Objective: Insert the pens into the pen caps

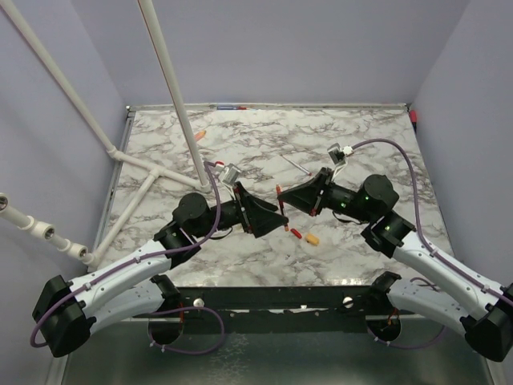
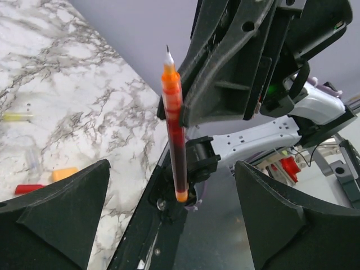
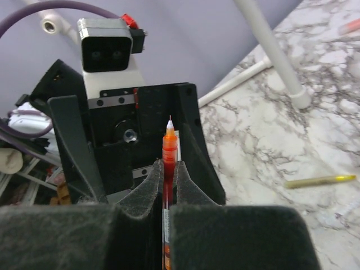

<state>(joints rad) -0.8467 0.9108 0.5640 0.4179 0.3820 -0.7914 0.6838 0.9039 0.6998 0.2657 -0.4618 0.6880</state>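
Observation:
My right gripper point(image 1: 290, 200) is shut on an orange-red pen point(image 3: 169, 152), bare tip pointing outward, above the table's middle. It also shows in the left wrist view point(image 2: 174, 129) and the top view point(image 1: 280, 196). My left gripper point(image 1: 279, 220) faces it, open and empty, its fingers point(image 2: 56, 214) wide on either side of the pen without touching. A red cap point(image 1: 296, 233) and an orange cap point(image 1: 313, 239) lie on the marble below the grippers; both show in the left wrist view, red point(image 2: 28, 188) and orange point(image 2: 63, 174). A yellow pen point(image 3: 320, 180) lies on the marble.
A whitish pen point(image 1: 296, 164) lies behind the grippers and an orange pen point(image 1: 200, 135) at the far left. White pipes point(image 1: 172, 88) cross the left side. A dark rail point(image 1: 264, 297) runs along the near edge of the marble table point(image 1: 361, 128).

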